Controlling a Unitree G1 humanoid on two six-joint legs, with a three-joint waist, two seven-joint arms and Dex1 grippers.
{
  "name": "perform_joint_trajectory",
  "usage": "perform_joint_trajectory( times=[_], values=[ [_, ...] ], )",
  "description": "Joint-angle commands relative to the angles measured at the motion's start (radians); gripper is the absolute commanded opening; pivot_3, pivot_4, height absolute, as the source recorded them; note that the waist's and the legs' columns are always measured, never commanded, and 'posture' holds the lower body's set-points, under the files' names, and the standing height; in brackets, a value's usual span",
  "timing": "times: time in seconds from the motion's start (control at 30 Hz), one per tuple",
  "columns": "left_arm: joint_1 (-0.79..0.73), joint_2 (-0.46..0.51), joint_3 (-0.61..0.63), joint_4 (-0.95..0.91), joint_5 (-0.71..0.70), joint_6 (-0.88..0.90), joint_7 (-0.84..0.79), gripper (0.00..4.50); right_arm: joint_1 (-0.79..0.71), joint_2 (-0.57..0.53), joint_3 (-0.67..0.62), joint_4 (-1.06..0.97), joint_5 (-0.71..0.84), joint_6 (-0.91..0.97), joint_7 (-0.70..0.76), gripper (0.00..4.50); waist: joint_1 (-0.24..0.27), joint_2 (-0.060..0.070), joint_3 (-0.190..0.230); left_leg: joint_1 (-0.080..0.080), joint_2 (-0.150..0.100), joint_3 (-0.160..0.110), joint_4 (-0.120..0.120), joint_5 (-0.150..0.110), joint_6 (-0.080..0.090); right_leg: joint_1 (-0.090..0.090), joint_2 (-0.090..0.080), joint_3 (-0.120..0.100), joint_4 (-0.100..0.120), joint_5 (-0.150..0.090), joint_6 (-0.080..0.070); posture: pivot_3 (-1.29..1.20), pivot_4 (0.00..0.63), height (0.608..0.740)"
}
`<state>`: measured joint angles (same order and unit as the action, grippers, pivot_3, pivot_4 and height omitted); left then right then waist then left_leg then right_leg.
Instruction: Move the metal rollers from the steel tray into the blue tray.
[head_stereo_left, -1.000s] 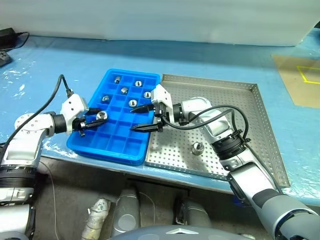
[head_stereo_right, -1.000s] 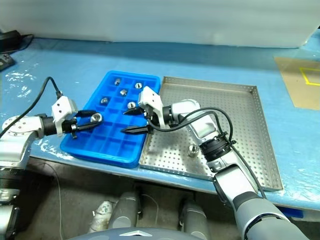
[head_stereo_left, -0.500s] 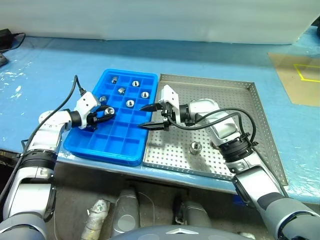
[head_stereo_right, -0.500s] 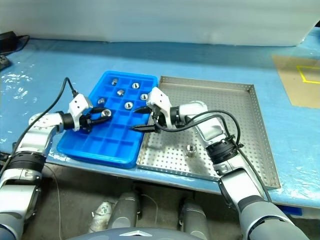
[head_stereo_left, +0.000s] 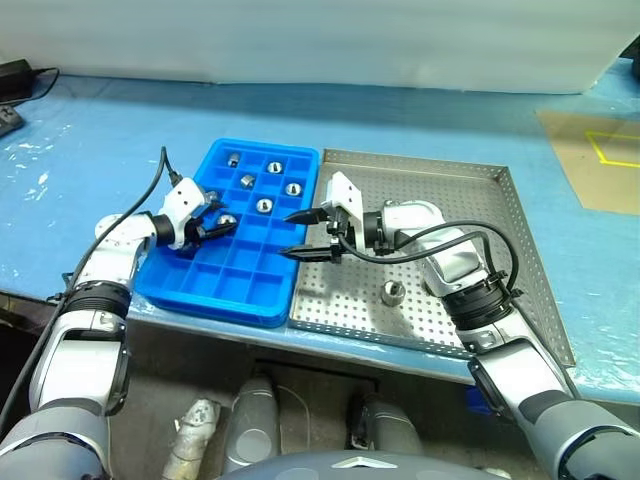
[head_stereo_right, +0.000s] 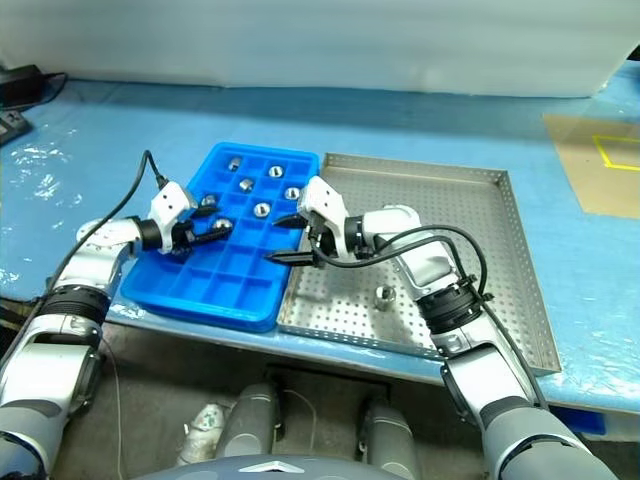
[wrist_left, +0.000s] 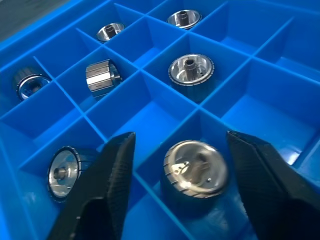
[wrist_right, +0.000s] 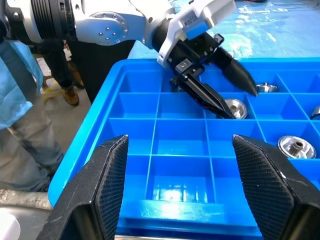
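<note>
The blue tray lies left of the steel tray, their long edges touching. Several metal rollers sit in the blue tray's far compartments. My left gripper is open, low over the tray's left middle. One roller rests in a compartment between its spread fingers, with a gap on each side. One roller stands on the steel tray's near part. My right gripper hangs open and empty over the seam between the trays, pointing at the blue tray.
Both trays sit on a table with a blue cover, close to its near edge. A black cable and plug lie at the far left. A tan sheet with yellow tape is at the far right. A person's legs stand beside the table.
My left gripper came forward and down over the blue tray, then opened and let its roller settle into a compartment. The right gripper has hardly moved.
</note>
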<state>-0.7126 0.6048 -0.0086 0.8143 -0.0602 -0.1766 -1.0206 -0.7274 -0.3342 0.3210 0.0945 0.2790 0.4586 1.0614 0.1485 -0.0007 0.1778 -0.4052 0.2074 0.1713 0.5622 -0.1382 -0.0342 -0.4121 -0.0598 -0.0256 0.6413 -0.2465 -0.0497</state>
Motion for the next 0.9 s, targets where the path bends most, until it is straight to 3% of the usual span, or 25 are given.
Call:
perform_joint_trajectory(
  times=[0.03, 0.23, 0.37, 0.47, 0.77, 0.9],
  values=[
    [-0.008, -0.009, -0.009, -0.004, 0.005, -0.026, -0.007, 2.98, 0.001, -0.002, -0.032, -0.057, 0.016, -0.001, -0.010, 3.40, 0.000, 0.000, 0.000, 0.000, 0.000, 0.000, 0.000, 0.000, 0.000, 0.000, 0.000, 0.000, 0.000, 0.000, 0.000, 0.04, 0.150, 0.740],
    [-0.002, -0.006, -0.002, -0.109, -0.048, 0.029, -0.083, 2.98, 0.005, -0.010, -0.034, -0.060, 0.014, -0.004, -0.016, 3.40, 0.001, 0.000, 0.000, -0.002, 0.000, 0.000, 0.000, -0.001, 0.002, -0.001, 0.000, -0.001, 0.000, 0.000, 0.000, 0.02, 0.150, 0.740],
    [0.045, -0.002, 0.005, -0.381, -0.188, 0.238, -0.198, 2.98, 0.018, -0.036, -0.070, -0.080, 0.026, 0.010, -0.034, 3.40, 0.003, -0.001, 0.000, -0.006, 0.000, 0.000, 0.000, -0.001, 0.002, -0.004, -0.001, -0.001, 0.000, 0.000, 0.000, 0.00, 0.150, 0.740],
    [0.047, -0.036, 0.007, -0.489, -0.239, 0.340, -0.181, 2.98, 0.033, -0.067, -0.115, -0.093, 0.034, 0.027, -0.055, 3.40, -0.002, -0.001, 0.000, -0.007, 0.000, 0.000, 0.002, -0.002, 0.004, -0.005, -0.001, -0.001, 0.000, 0.000, 0.000, -0.02, 0.150, 0.740],
    [-0.032, -0.139, -0.038, -0.482, -0.260, 0.401, -0.187, 2.98, 0.120, -0.187, -0.257, -0.168, 0.049, 0.088, -0.132, 3.40, -0.042, -0.001, 0.000, -0.005, -0.001, 0.001, 0.003, -0.001, 0.002, -0.005, 0.002, 0.001, 0.000, 0.000, 0.000, -0.11, 0.150, 0.740],
    [-0.086, -0.259, -0.128, -0.396, -0.218, 0.317, -0.221, 2.98, 0.227, -0.277, -0.370, -0.262, 0.064, 0.140, -0.186, 3.40, -0.052, 0.000, 0.000, -0.005, -0.001, 0.001, 0.003, -0.002, 0.005, -0.005, 0.002, 0.001, 0.000, 0.001, 0.001, -0.24, 0.150, 0.740]
  ],
)
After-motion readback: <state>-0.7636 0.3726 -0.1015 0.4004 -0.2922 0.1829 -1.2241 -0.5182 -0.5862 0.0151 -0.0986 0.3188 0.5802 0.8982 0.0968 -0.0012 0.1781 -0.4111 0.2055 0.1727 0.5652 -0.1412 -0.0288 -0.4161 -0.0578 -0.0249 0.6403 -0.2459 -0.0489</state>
